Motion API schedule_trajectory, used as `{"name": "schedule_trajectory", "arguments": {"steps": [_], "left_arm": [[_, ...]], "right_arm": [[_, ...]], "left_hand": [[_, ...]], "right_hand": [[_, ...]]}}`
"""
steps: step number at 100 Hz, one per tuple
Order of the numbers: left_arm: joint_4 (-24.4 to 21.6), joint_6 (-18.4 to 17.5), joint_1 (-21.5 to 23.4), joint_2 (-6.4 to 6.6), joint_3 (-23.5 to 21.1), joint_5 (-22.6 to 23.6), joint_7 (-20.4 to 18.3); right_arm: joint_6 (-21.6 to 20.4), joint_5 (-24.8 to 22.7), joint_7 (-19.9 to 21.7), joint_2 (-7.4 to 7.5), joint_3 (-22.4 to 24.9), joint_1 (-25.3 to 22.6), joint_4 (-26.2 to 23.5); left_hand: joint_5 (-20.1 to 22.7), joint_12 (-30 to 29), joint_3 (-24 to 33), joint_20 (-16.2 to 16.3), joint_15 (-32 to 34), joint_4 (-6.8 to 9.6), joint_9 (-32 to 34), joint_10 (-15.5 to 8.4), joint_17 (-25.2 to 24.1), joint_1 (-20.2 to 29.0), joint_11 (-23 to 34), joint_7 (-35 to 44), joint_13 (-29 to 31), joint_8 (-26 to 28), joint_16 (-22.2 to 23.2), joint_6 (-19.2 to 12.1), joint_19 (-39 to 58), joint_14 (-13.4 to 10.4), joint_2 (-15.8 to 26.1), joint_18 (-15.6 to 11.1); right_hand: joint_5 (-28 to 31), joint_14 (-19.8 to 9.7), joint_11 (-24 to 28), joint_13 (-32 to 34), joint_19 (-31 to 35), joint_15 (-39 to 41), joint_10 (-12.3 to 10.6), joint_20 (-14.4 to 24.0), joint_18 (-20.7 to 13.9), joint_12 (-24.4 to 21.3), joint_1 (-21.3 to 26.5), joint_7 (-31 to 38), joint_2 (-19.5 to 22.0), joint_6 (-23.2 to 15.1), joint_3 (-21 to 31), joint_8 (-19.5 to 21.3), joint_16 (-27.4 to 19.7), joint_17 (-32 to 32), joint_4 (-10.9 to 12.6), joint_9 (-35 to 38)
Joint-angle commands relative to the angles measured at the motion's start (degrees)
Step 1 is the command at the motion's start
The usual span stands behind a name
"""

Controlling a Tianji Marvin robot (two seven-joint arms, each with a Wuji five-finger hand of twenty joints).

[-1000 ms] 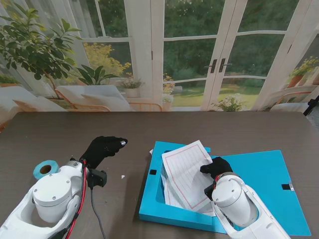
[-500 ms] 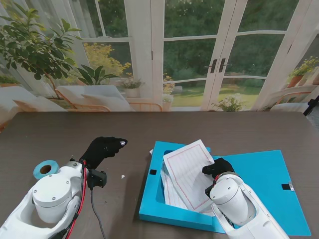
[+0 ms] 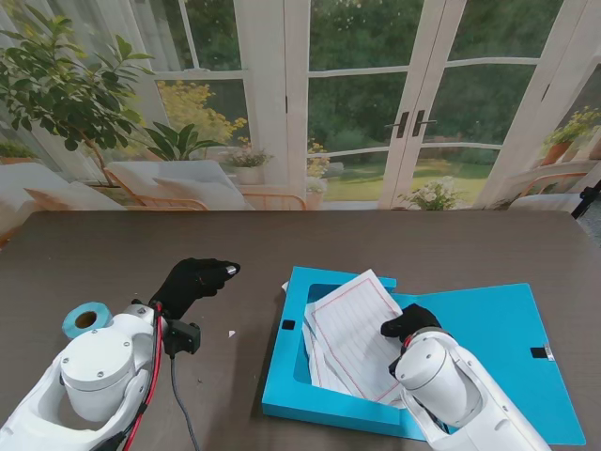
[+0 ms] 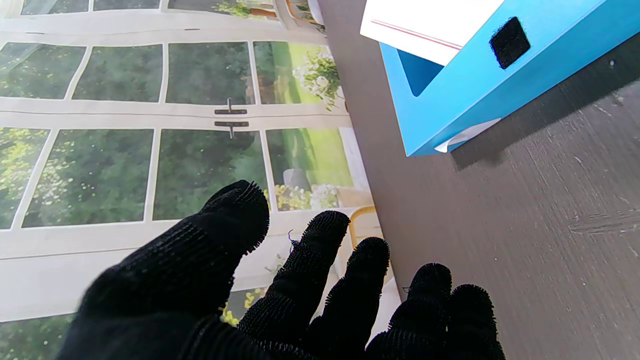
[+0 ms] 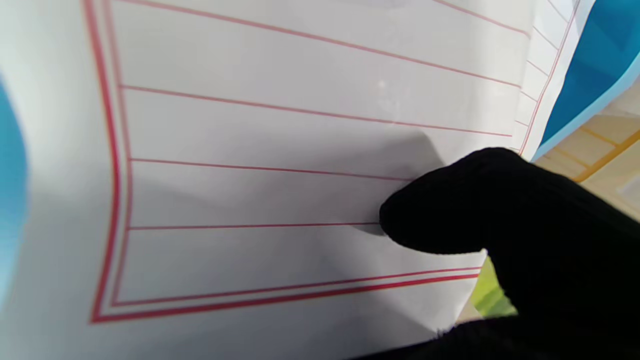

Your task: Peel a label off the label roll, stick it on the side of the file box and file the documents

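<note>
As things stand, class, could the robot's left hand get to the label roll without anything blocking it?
Probably yes. The left hand is open and holds nothing; the label roll lies on bare table to its left, nearer to me, with nothing between.

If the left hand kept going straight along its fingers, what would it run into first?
Likely nothing: the left hand points at bare table toward the far edge. The blue file box sits off to its right, outside that line, though depth is hard to judge.

I see open bright-blue plastic file box (image 3: 488, 324), lid flat rightward | white red-ruled paper documents (image 3: 349, 329) tilted in its tray | blue label roll (image 3: 86, 319) flat, far left, well apart
</note>
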Motion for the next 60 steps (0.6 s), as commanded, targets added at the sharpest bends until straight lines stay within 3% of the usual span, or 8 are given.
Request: {"name": "schedule_trajectory", "arguments": {"steps": [1, 12, 36, 43, 49, 60], "left_arm": [[-0.2, 0.0, 0.2, -0.11, 0.0, -0.3, -1.2], [-0.2, 0.2, 0.2, -0.14, 0.1, -0.5, -1.2], [-0.1, 0.4, 0.1, -0.07, 0.1, -0.6, -1.5], [-0.2, 0.4, 0.1, -0.07, 0.1, -0.6, -1.5], [-0.2, 0.4, 0.1, -0.07, 0.1, -0.6, -1.5], [-0.1, 0.4, 0.1, -0.06, 0.1, -0.6, -1.6]], "right_arm": [[0.5, -0.8, 2.5, 0.71, -0.5, 0.0, -0.8], [0.7, -3.5, 6.4, 2.33, -1.5, 0.5, -1.2], [1.3, -7.9, 10.0, 4.02, -3.2, 1.2, -1.8], [0.3, -9.5, 10.7, 4.40, -3.2, 1.0, -2.0], [-0.3, -10.8, 12.3, 4.99, -3.3, 0.9, -2.5], [-1.4, -12.8, 15.2, 5.97, -3.2, 0.7, -3.3]], "left_hand": [[0.5, -0.6, -1.9, 1.0, -0.9, 1.67, -0.8, -0.1, -0.8, -0.8, 0.0, -0.3, -1.3, 0.3, 0.0, -0.7, -1.5, -0.9, 1.6, -3.4], [0.8, -0.5, -1.9, 1.0, -0.9, 1.68, -0.5, 0.0, -0.8, -0.8, 0.2, -0.2, -1.3, 0.3, 0.0, -0.6, -1.5, -0.8, 1.6, -3.3], [1.0, -0.4, -2.1, 1.1, -0.8, 1.66, -0.2, 0.1, -0.9, -0.9, 0.2, 0.0, -1.3, 0.5, 0.0, -0.6, -1.5, -0.9, 1.7, -3.4], [1.1, -0.3, -2.1, 1.1, -0.8, 1.67, 0.0, 0.1, -0.8, -0.9, 0.3, 0.0, -1.3, 0.6, 0.1, -0.6, -1.5, -1.0, 1.8, -3.5], [1.2, -0.3, -2.2, 1.1, -0.8, 1.67, 0.0, 0.0, -0.8, -0.9, 0.3, 0.1, -1.2, 0.6, 0.1, -0.6, -1.5, -0.9, 1.8, -3.4], [1.3, -0.2, -2.2, 1.1, -0.7, 1.68, 0.3, 0.3, -0.8, -0.8, 0.4, 0.1, -1.1, 0.6, 0.1, -0.5, -1.5, -0.8, 1.8, -3.4]], "right_hand": [[-2.2, -1.3, 0.8, -0.1, 2.1, -0.5, -1.2, -0.9, -1.7, -0.6, -1.5, 2.2, -0.5, -1.6, -3.2, 0.4, -0.1, 0.2, -2.6, -2.1], [-7.8, -2.7, 1.2, -2.6, 1.0, -1.9, -1.5, -1.5, -3.0, -0.4, -4.4, 2.3, -1.5, -0.8, -5.9, 2.5, -0.6, -1.5, -7.0, -6.3], [-17.5, -3.8, 4.6, -8.5, -0.5, -1.9, -0.7, -1.6, -4.5, -2.0, -7.5, 2.5, -1.1, 2.7, -6.1, 2.3, -0.8, -5.6, -10.7, -16.5], [-20.5, -3.5, 5.3, -11.8, -1.3, -1.7, 0.5, -1.4, -4.5, -3.9, -9.5, -2.6, 0.7, 5.9, -5.4, 3.1, -1.3, -7.7, -12.4, -21.4], [-24.2, -3.2, 5.0, -15.4, -2.3, -2.0, 1.0, -1.1, -4.7, -5.5, -11.0, -10.3, 2.7, 8.3, -5.4, 8.4, -1.8, -9.9, -14.9, -26.1], [-33.0, -2.8, 2.8, -20.9, -3.7, -2.5, 1.8, -0.9, -4.9, -7.8, -11.6, -19.1, 4.1, 12.1, -5.7, 5.3, -2.2, -13.4, -15.7, -33.5]]}}
